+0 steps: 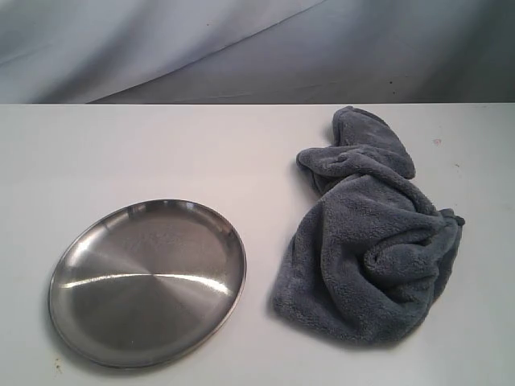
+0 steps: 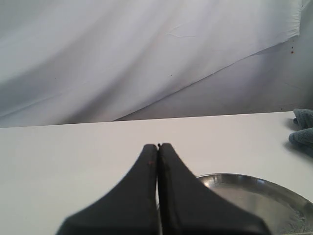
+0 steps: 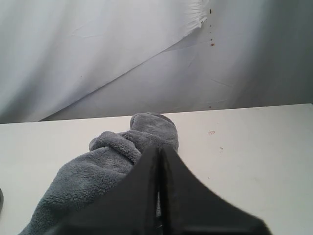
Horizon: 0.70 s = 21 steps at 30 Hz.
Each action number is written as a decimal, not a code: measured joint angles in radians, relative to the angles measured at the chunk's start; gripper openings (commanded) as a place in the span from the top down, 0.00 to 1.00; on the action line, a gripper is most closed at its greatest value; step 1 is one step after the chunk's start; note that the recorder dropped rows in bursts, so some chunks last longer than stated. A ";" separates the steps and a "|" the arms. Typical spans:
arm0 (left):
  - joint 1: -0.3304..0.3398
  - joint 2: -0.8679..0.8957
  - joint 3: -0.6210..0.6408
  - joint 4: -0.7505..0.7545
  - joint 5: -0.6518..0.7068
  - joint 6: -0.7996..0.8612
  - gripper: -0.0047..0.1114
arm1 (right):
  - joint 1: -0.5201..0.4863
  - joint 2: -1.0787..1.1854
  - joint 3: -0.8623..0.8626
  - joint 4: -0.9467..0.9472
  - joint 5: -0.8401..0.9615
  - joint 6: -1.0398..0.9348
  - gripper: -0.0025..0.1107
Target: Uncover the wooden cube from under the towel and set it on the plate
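Observation:
The grey-blue plush towel (image 1: 370, 241) lies bunched on the white table at the right; the wooden cube is hidden. The round silver plate (image 1: 147, 281) sits empty at the front left. Neither arm shows in the exterior view. In the left wrist view my left gripper (image 2: 158, 146) is shut with nothing in it, and the plate's rim (image 2: 254, 180) shows just beyond it, with a towel corner (image 2: 303, 128) at the edge. In the right wrist view my right gripper (image 3: 159, 147) is shut and empty, with the towel (image 3: 98, 166) close in front of it.
A pale wrinkled cloth backdrop (image 1: 241, 48) hangs behind the table's far edge. The white tabletop (image 1: 161, 153) stretches bare behind the plate and to the right of the towel.

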 measured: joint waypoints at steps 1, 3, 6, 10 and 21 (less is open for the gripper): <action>0.000 0.000 0.000 0.000 0.000 0.000 0.96 | 0.000 0.000 0.000 0.011 -0.015 0.004 0.98; 0.000 0.000 0.000 0.000 0.000 0.000 0.96 | 0.000 0.000 0.000 0.164 -0.071 0.076 0.98; 0.000 0.000 0.000 0.000 0.000 0.000 0.96 | 0.000 0.000 -0.021 0.245 -0.033 0.094 0.98; 0.000 0.000 0.000 0.000 0.000 0.000 0.96 | 0.000 0.135 -0.156 0.261 0.088 0.032 0.98; 0.000 0.000 0.000 0.000 0.000 0.000 0.96 | 0.000 0.639 -0.504 0.529 0.458 -0.435 0.98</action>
